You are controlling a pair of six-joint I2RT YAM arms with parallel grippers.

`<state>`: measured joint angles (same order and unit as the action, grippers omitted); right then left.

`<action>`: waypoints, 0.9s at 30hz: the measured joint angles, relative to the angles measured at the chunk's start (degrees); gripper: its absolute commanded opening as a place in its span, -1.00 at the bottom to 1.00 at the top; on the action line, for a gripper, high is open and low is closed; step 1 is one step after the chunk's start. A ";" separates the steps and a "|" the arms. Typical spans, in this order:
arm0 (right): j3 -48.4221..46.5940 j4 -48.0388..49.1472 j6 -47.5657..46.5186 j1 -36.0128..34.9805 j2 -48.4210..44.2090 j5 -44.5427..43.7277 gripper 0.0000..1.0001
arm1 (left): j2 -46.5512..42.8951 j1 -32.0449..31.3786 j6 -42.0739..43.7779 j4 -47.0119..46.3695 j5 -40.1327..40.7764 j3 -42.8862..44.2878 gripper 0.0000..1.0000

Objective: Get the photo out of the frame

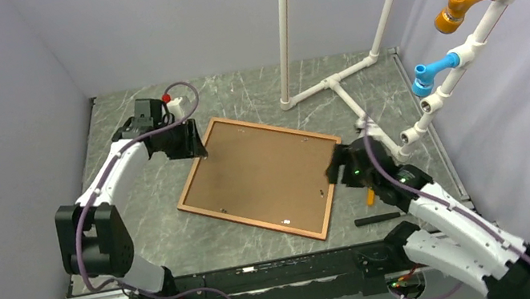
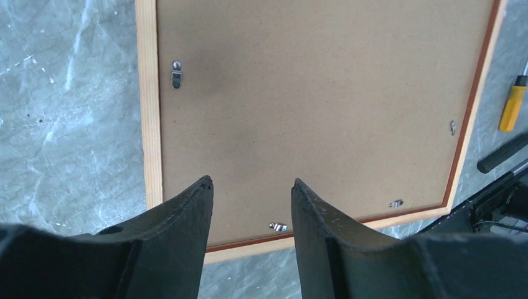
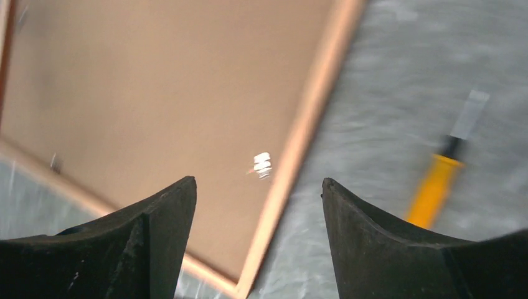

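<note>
The frame (image 1: pixel 252 223) is reddish-brown at its edge and pale wood on its rear face. The photo (image 1: pixel 262 176) shows a plain brown board back. The worktop (image 1: pixel 155 241) is grey with whitish marble veining. My left hand (image 2: pixel 252 187) and right hand (image 3: pixel 258 182) are black. The screwdriver (image 2: pixel 512 107) has a yellow handle.

Left pincer (image 2: pixel 252 182), right pincer (image 3: pixel 258 180), both agape
</note>
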<state>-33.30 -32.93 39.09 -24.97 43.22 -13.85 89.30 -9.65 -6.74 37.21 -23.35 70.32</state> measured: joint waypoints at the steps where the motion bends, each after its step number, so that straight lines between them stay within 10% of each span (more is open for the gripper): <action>1: -0.98 0.90 -1.77 -4.92 1.29 1.36 0.53 | -0.70 -0.04 0.02 -0.48 -0.35 -0.44 0.14; 9: -5.95 5.66 -11.61 -30.08 16.81 7.34 0.44 | -10.12 -9.46 0.61 -3.98 0.81 -6.36 0.35; 12: -6.86 6.03 -14.23 -36.83 22.64 6.88 0.07 | -17.64 -14.29 -0.46 -7.08 1.84 -12.28 0.43; 27: -10.86 6.12 -20.55 -42.47 37.77 4.92 -0.10 | -55.65 -14.27 -9.90 -10.49 3.19 -36.74 0.75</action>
<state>-44.16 -26.81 18.55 -67.44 80.99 -8.93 33.65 -23.92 -16.64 26.72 -20.16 33.58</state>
